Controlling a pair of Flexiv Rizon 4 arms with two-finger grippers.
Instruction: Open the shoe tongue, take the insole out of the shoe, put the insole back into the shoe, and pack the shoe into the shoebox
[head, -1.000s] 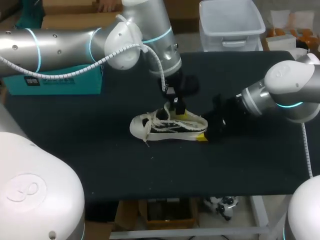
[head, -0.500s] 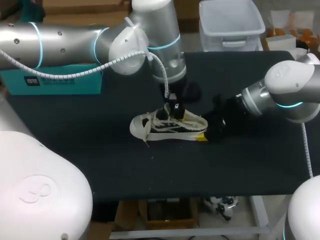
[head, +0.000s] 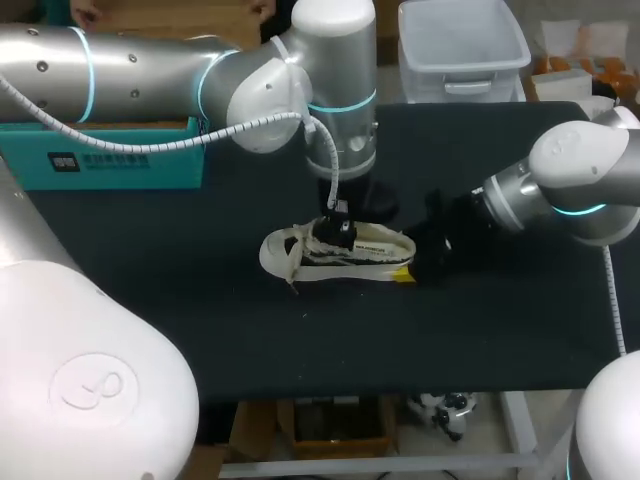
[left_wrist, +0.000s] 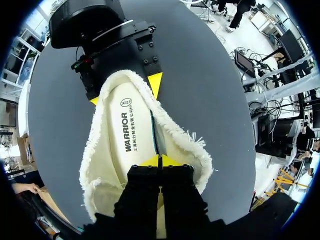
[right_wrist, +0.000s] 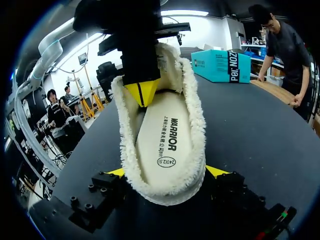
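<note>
A teal cardboard shoebox (head: 110, 160) stands at the far left of the black cloth-covered surface (head: 200, 320), well apart from everything else. Near the middle lies a white low-top shoe with a black side stripe and fleecy cream lining (head: 300, 252), upright on its sole, toe toward the shoebox side and heel toward my right arm; its loose laces trail at the toe end. A cream insole (left_wrist: 127, 140) lies flat inside it, printed side up. The left gripper (left_wrist: 159, 161) comes down from above into the shoe's opening, its yellow tips pressed together with no gap showing. They are above the insole at the front of the opening, but I cannot tell whether anything thin is pinched between them. At the heel, the right gripper (right_wrist: 166, 172) sits low on the surface with its fingers spread wide, one yellow tip against each side of the heel, clamping the shoe.
</note>
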